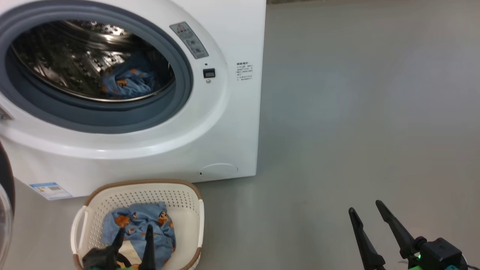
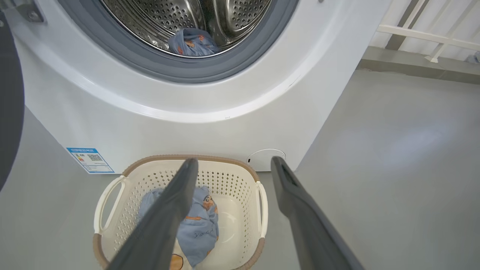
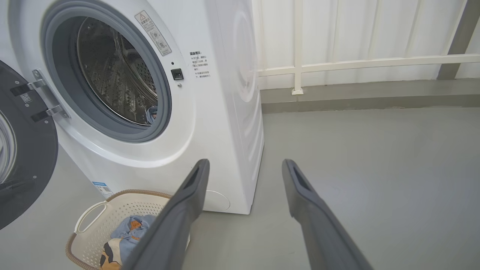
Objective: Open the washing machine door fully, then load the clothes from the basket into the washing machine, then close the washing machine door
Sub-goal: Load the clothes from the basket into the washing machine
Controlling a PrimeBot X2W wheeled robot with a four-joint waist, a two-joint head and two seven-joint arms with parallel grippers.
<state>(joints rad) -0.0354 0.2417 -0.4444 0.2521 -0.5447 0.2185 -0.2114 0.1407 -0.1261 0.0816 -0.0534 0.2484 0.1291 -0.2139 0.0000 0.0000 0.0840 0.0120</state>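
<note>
L gripper [image 1: 135, 227], fingers spread wide and empty, hovers over the clothes [image 1: 141, 214], which lie in the basket [image 1: 142, 182] toward its left side. R gripper [image 1: 364, 206], also wide and empty, is over bare floor [image 1: 356, 112], well apart. Basket sits just in front of the washer [image 1: 225, 123]. Door [image 3: 35, 150] is open. One garment [image 1: 127, 80] is already in the drum [image 1: 67, 56]. Step: loading, approx halfway. Next: lower L fingers around the bundle, pinch, lift w/o snagging the rim.

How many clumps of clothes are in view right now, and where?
2. One clothes clump lies inside the washing machine; the other clump lies in the basket on the floor. Either may hide further garments.
</note>
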